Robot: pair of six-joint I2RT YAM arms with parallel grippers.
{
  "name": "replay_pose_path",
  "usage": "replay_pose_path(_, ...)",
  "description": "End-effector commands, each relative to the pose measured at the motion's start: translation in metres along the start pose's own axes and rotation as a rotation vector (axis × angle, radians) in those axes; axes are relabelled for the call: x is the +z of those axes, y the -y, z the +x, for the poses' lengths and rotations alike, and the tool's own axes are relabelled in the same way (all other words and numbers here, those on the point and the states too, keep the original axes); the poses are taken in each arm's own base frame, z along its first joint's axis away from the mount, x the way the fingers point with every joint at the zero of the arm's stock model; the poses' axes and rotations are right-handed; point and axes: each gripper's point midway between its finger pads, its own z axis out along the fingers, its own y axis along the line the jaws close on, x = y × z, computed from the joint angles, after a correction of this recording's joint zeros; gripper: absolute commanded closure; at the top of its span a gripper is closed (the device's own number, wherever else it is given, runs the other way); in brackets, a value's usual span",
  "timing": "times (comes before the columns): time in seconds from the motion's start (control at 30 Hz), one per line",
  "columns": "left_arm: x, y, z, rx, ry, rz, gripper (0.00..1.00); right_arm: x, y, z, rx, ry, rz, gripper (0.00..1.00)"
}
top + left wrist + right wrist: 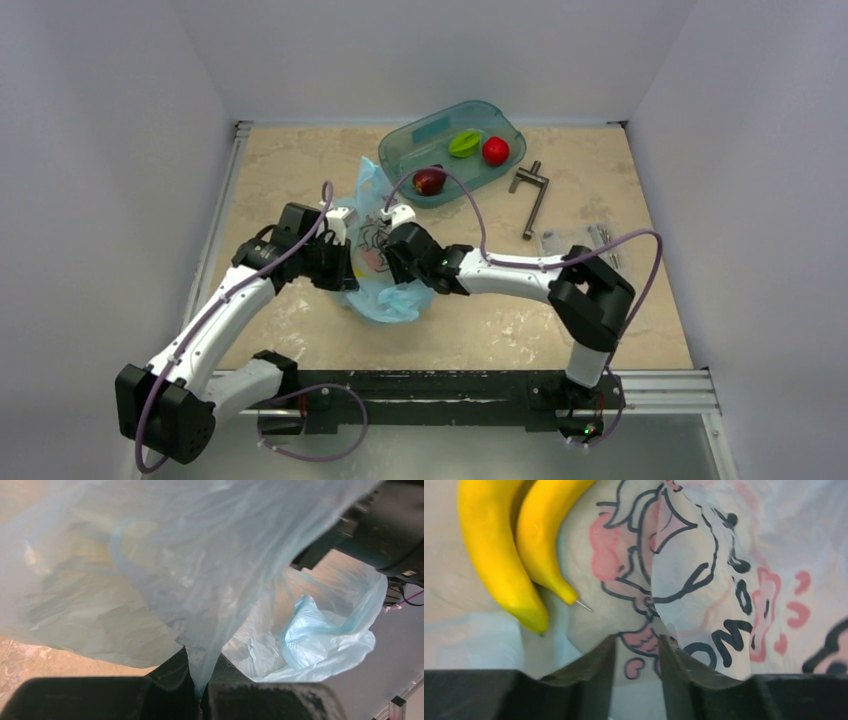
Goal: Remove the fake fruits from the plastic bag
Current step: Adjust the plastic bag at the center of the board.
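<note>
The light-blue plastic bag [378, 262] with its cartoon print hangs crumpled between my two grippers at the table's middle. My left gripper [338, 262] is on its left side; in the left wrist view the gripper [200, 682] is shut on a pinched fold of the bag [200, 580]. My right gripper [398, 255] is at the bag's right side. In the right wrist view that gripper [636, 642] stands open against the printed film [704, 580], and two yellow bananas show inside at upper left. The dark maroon fruit [429, 181] lies in the teal tray.
The teal tray [430, 130] at the back holds a green ridged fruit [464, 143] and a bright red fruit [495, 150]. A metal handle [532, 195] and a clear packet of small parts [580, 240] lie at the right. Walls close in on three sides.
</note>
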Motion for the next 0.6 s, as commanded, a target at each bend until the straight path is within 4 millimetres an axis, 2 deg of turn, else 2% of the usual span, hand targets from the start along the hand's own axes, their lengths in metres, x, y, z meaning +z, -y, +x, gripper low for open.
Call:
replay_pose_path(0.0,0.006,0.007,-0.001,0.030,-0.013,0.050,1.00,-0.025,0.030,0.010,-0.043,0.057,0.111,0.54)
replay_pose_path(0.03,0.009,0.008,0.000,0.028,-0.023,0.061,1.00,-0.025,0.033,0.015,-0.041,0.062,0.117,0.45)
replay_pose_path(0.27,0.027,0.014,0.014,0.004,-0.146,0.106,1.00,-0.008,0.045,0.060,-0.050,0.133,0.078,0.24)
replay_pose_path(0.33,0.030,0.014,0.018,0.010,-0.166,0.096,1.00,-0.002,0.046,0.066,-0.033,0.149,0.076,0.18)
replay_pose_path(0.43,0.034,0.013,0.024,0.019,-0.199,0.072,1.00,0.005,0.045,0.072,-0.008,0.143,0.073,0.20)
replay_pose_path(0.57,0.034,0.009,0.025,0.021,-0.208,0.034,1.00,0.011,0.033,0.057,-0.015,0.185,0.040,0.34)
